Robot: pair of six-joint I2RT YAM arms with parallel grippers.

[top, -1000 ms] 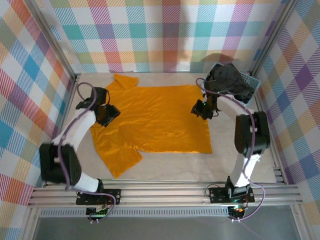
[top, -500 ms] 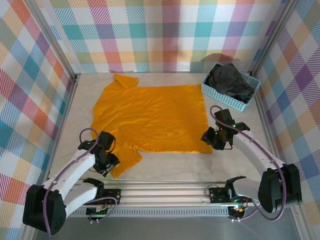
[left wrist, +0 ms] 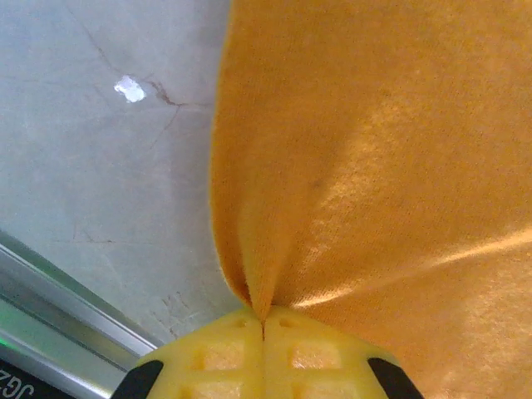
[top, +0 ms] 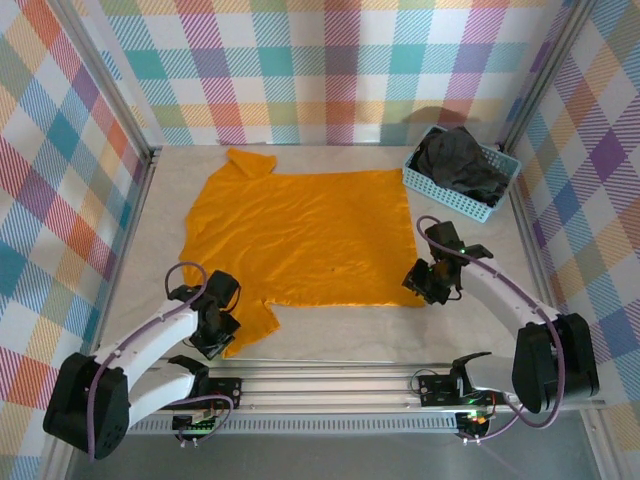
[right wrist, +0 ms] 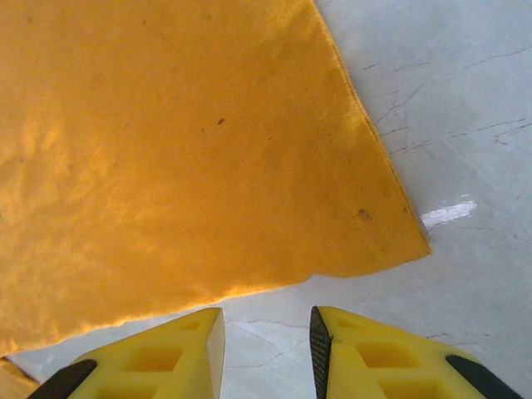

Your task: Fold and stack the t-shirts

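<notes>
Left gripper (left wrist: 263,324) bites the near sleeve (top: 250,322) of the orange t-shirt (top: 310,230), its yellow pads pressed together on a small tuck of cloth at the sleeve's outer edge, low over the table (top: 350,335) close to the front rail. Right gripper (right wrist: 266,324) hangs with its jaws apart just short of the shirt's near right hem corner (right wrist: 407,245), which lies flat on bare tabletop ahead of the fingers and holds nothing yet. The shirt is spread face down across the middle of the table, collar end toward the left wall. The black t-shirt (top: 455,160) sits bunched in the blue basket (top: 450,203) at the far right corner, apart from the orange one.

The step in hand appears to be taking hold of the near edge for a first fold. To do it well, the right gripper likely needs to go forward and down onto the hem corner and close on both layers of cloth, not just the top one. With both grips set, the two arms should rise together and level, keeping the near edge lightly taut between them. They should lift enough that the cloth clears the table before carrying it toward the far side, since dragging would wrinkle the flat body. The left grip is thin and near the sleeve's edge, so a sharp pull could slip it free.
</notes>
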